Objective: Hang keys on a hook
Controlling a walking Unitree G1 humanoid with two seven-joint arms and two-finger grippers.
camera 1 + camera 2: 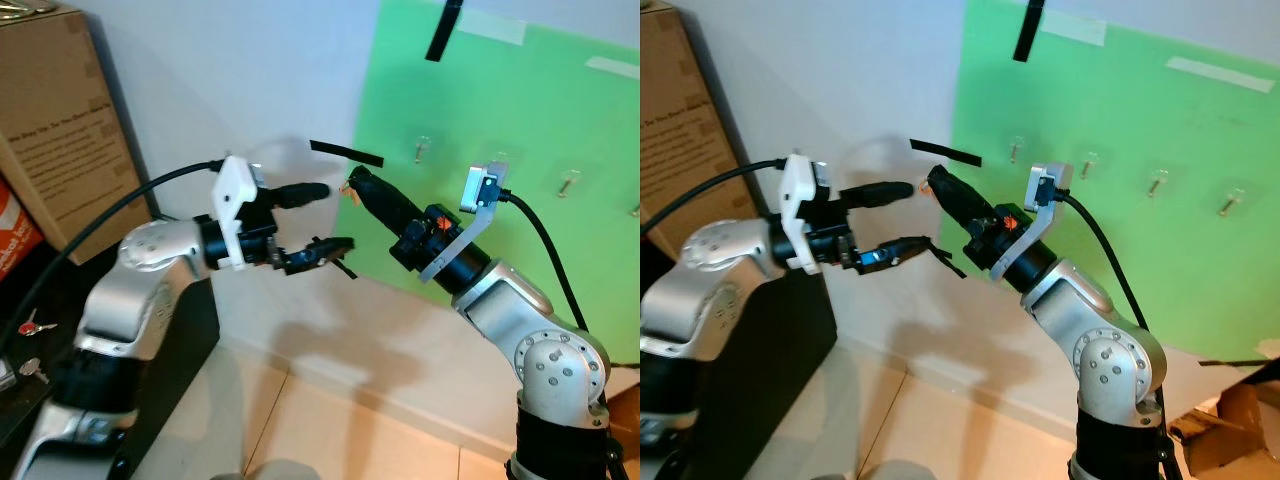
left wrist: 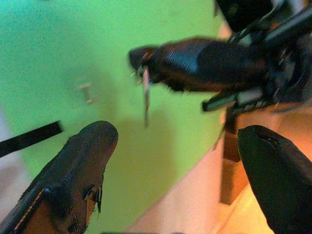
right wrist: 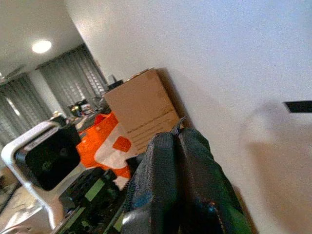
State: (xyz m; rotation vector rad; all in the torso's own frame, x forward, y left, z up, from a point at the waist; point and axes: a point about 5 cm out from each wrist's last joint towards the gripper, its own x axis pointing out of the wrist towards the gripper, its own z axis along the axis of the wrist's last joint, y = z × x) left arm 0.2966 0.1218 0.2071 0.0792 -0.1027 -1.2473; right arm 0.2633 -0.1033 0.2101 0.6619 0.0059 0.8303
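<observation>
Pinching the key [image 2: 146, 92] in its closed fingers, the right gripper [image 1: 357, 186] faces the open, empty left gripper [image 1: 325, 218]; the hooks [image 1: 421, 149] await, none yet reached.

Head stereo pair looks forward and down at a green wall panel [image 1: 500, 200]; both share it. Left wrist view faces the panel closely; right wrist view faces a cardboard box [image 3: 141, 114].

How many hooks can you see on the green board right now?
4, in a row across the green board: hooks and. More may lie beyond the picture's edge.
</observation>
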